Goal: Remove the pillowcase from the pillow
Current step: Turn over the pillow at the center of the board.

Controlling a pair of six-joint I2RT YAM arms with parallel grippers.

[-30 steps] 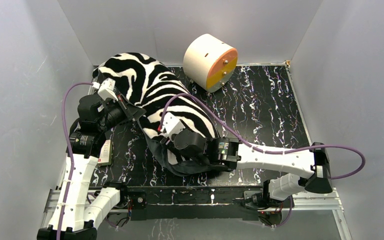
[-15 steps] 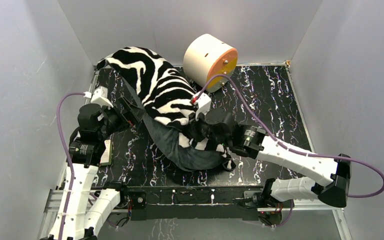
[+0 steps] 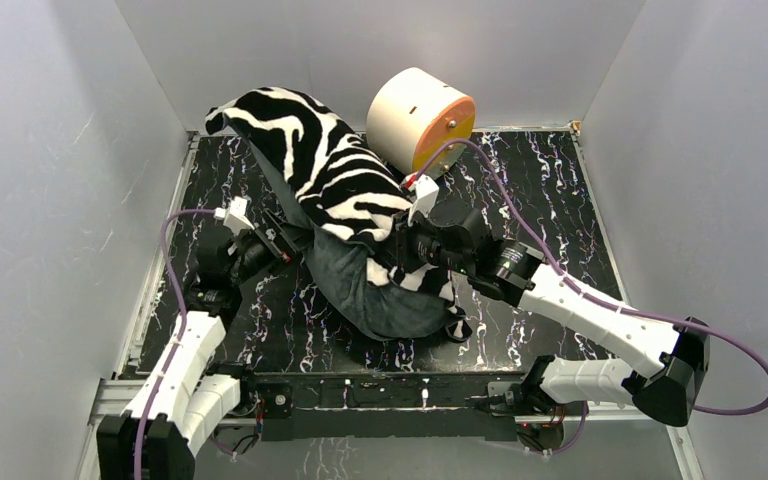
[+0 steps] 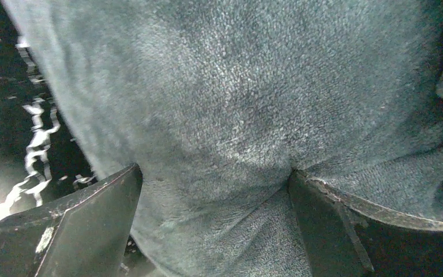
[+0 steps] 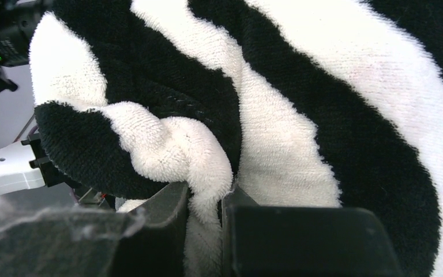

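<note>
The pillowcase [image 3: 328, 168] lies bunched from the back left corner to the table's middle, zebra face up, with its dark grey face [image 3: 360, 290] showing at the near end. The pillow is hidden inside it. My left gripper [image 3: 295, 241] is open and pushed against the grey side. In the left wrist view the grey plush [image 4: 236, 104] bulges between the spread fingers [image 4: 86, 225]. My right gripper [image 3: 398, 256] is shut on a white fold of the zebra fabric [image 5: 205, 173], pinched between its pads [image 5: 161, 225].
A cream-and-orange cylinder [image 3: 420, 122] stands at the back, touching the pillowcase's right side. The black marbled table [image 3: 550, 190] is boxed in by grey walls on the left, back and right. The right arm reaches in diagonally from the near right corner.
My left gripper let go, opened wide and moved right against the grey side. My right gripper shut on a zebra fold and swung right and back, dragging the bundle toward the cylinder.
</note>
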